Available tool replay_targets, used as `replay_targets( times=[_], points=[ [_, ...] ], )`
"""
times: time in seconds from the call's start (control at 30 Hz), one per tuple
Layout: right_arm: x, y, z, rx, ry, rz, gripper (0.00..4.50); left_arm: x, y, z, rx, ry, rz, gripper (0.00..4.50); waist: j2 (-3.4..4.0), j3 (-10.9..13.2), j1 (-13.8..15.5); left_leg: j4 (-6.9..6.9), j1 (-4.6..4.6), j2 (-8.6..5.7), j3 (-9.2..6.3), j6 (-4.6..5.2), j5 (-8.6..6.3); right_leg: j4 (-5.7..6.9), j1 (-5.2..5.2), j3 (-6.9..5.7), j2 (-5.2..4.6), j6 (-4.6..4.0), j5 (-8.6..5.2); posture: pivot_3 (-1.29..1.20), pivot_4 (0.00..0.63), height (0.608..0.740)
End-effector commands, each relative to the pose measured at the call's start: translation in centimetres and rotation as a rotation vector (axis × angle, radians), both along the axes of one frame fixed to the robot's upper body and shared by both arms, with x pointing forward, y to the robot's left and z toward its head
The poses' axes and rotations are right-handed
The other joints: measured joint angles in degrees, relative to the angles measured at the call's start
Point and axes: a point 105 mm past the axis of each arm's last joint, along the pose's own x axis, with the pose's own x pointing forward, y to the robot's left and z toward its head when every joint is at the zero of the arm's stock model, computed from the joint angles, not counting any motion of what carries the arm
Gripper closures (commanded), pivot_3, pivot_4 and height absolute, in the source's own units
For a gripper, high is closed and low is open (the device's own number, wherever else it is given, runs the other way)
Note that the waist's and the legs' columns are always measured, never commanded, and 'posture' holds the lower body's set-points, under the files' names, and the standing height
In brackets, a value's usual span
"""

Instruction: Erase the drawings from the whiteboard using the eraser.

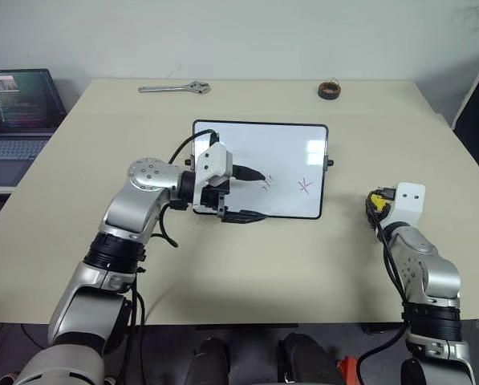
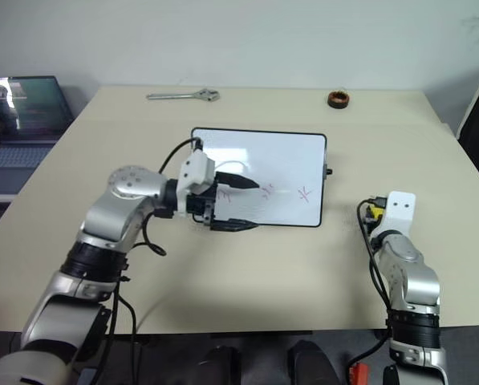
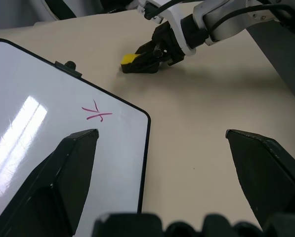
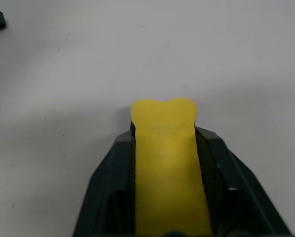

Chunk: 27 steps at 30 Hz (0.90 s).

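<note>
My right gripper (image 4: 164, 148) pinches the eraser (image 4: 164, 163) on the table (image 1: 303, 265) right of the whiteboard (image 1: 283, 156), while my left gripper (image 1: 251, 194) gapes over the board's near edge beside the drawings (image 1: 287, 184).

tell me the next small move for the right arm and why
Probably lift the eraser off the table and carry it toward the whiteboard. The right gripper is shut on the yellow block, squeezing it, while the red drawings are unwiped and the left gripper is open at the board's near edge.
</note>
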Motion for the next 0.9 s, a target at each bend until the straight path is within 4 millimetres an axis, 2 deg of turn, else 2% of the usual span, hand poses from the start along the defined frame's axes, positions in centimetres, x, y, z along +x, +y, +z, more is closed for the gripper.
replay_targets(
  times=[0.03, 0.1, 0.2, 0.27, 0.37, 0.43, 0.5, 0.57, 0.63, 0.8, 0.9],
  points=[
    [0.0, -0.4, 1.2, -0.021, -0.050, -0.010, 3.32, -0.1, 0.8, 1.1, -0.017, -0.044, 0.031, 0.00, 0.00, 0.0, 0.0, 0.00, 0.00, 0.00, 0.00, 0.00, 0.00, 0.00, 0.00, 0.00, 0.00, 0.00, 0.00, 0.00, 0.150, 0.740],
    [-0.1, -0.2, 1.8, -0.038, -0.069, 0.003, 3.32, 0.1, 1.5, 1.0, -0.032, -0.033, 0.077, 0.00, 0.00, 0.0, -0.1, 0.00, 0.01, 0.00, 0.00, 0.00, 0.00, 0.00, 0.00, 0.01, 0.00, 0.00, 0.00, 0.00, 0.150, 0.740],
    [-0.8, 1.3, 3.6, -0.071, -0.137, 0.104, 3.32, 0.9, 3.2, 1.0, -0.082, -0.032, 0.227, 0.00, 0.03, 0.0, -0.1, -0.01, 0.00, 0.02, -0.03, 0.00, 0.00, 0.01, -0.01, 0.03, -0.02, 0.00, 0.00, 0.00, 0.150, 0.740],
    [-1.4, 2.3, 4.2, -0.072, -0.160, 0.168, 3.32, 0.7, 3.9, 0.6, -0.099, 0.001, 0.276, 0.00, 0.03, 0.0, -0.1, -0.01, 0.00, 0.04, -0.04, 0.00, 0.00, 0.00, -0.01, 0.03, -0.05, 0.00, 0.00, 0.00, 0.150, 0.740],
    [-3.2, 5.2, 5.4, -0.135, -0.206, 0.345, 3.32, -0.1, 5.0, -0.8, -0.087, 0.027, 0.353, 0.00, 0.04, 0.0, -0.1, -0.01, -0.01, 0.07, -0.08, 0.00, 0.00, 0.00, 0.00, 0.01, -0.06, 0.00, 0.00, 0.00, 0.150, 0.740],
    [-4.0, 7.3, 6.2, -0.205, -0.241, 0.460, 3.32, -0.7, 5.1, -1.2, -0.092, 0.031, 0.380, 0.00, 0.03, 0.0, -0.1, -0.01, 0.00, 0.10, -0.09, 0.00, 0.00, -0.02, 0.02, 0.02, -0.09, 0.01, -0.01, 0.00, 0.150, 0.740],
    [-4.2, 8.4, 6.6, -0.261, -0.261, 0.521, 3.32, -1.0, 4.8, -1.3, -0.101, 0.033, 0.386, 0.00, 0.03, 0.0, 0.0, 0.04, 0.01, 0.08, -0.11, 0.00, 0.00, 0.00, 0.03, 0.00, -0.09, 0.01, 0.00, 0.00, 0.150, 0.740],
    [-4.0, 10.1, 7.1, -0.355, -0.285, 0.605, 3.32, -1.2, 4.4, -1.5, -0.106, 0.036, 0.384, 0.00, 0.03, 0.0, 0.1, 0.08, 0.04, 0.03, -0.16, -0.01, 0.01, 0.02, 0.09, -0.06, -0.08, 0.01, 0.00, 0.00, 0.150, 0.740],
    [-3.4, 11.1, 7.3, -0.414, -0.301, 0.638, 3.32, -1.4, 4.2, -1.7, -0.107, 0.040, 0.379, 0.00, 0.02, 0.0, 0.1, 0.10, 0.10, 0.00, -0.15, -0.01, 0.01, 0.03, 0.14, -0.06, -0.07, 0.02, 0.00, 0.00, 0.150, 0.740],
    [0.2, 11.7, 7.6, -0.487, -0.322, 0.611, 3.32, -1.5, 4.2, -2.5, -0.066, 0.032, 0.365, 0.00, 0.02, 0.0, 0.0, 0.09, 0.11, 0.02, -0.12, -0.01, 0.01, 0.02, 0.13, -0.05, -0.07, 0.00, 0.01, 0.00, 0.150, 0.740],
    [1.4, 11.9, 7.5, -0.523, -0.320, 0.620, 3.32, -1.4, 4.0, -2.5, -0.079, 0.033, 0.359, 0.00, 0.02, 0.0, 0.1, 0.07, 0.07, 0.02, -0.13, -0.01, 0.01, -0.01, 0.11, -0.07, -0.08, 0.00, 0.01, 0.00, 0.150, 0.740]
  ],
)
